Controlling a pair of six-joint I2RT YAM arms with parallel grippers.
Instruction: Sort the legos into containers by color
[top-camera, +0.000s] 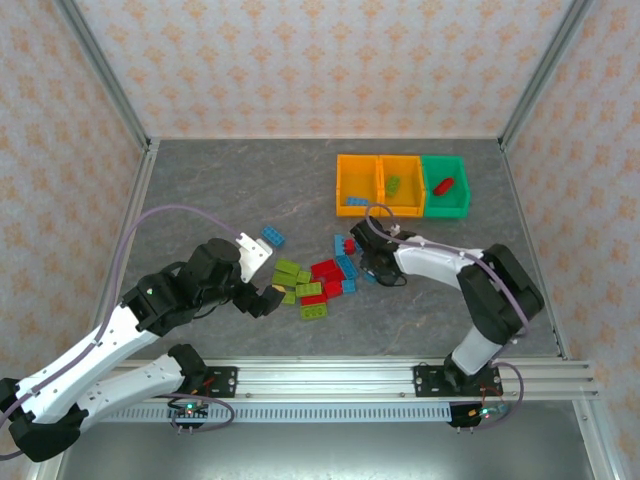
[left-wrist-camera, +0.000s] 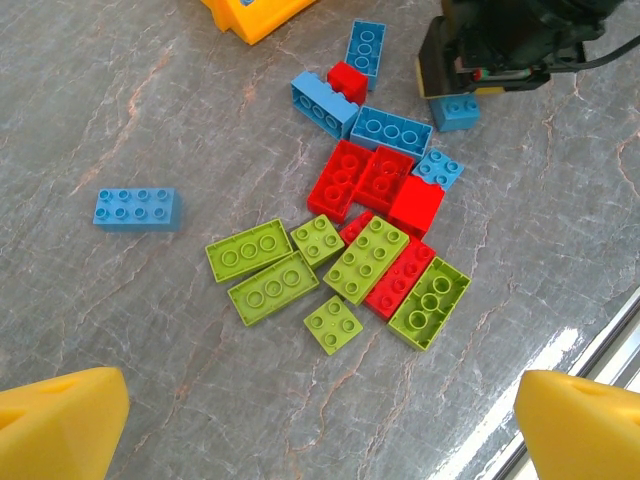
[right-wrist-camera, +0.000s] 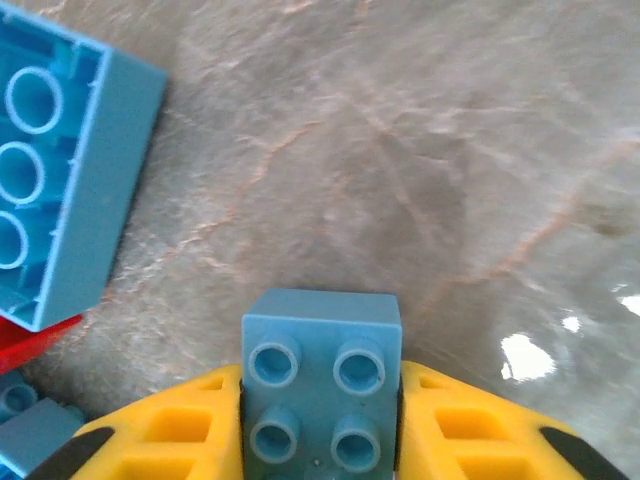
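The right gripper (right-wrist-camera: 320, 440) was clamped on a small blue brick (right-wrist-camera: 322, 375), at the side of the pile (left-wrist-camera: 370, 230) of loose bricks nearest the bins (top-camera: 402, 209). The left gripper (top-camera: 268, 298) hung wide open and empty on the pile's opposite side.

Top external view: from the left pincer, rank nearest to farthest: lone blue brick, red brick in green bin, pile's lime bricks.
1. Lime bricks, just right of the left pincer.
2. Lone blue brick, farther back.
3. Red brick, far right, in green bin.
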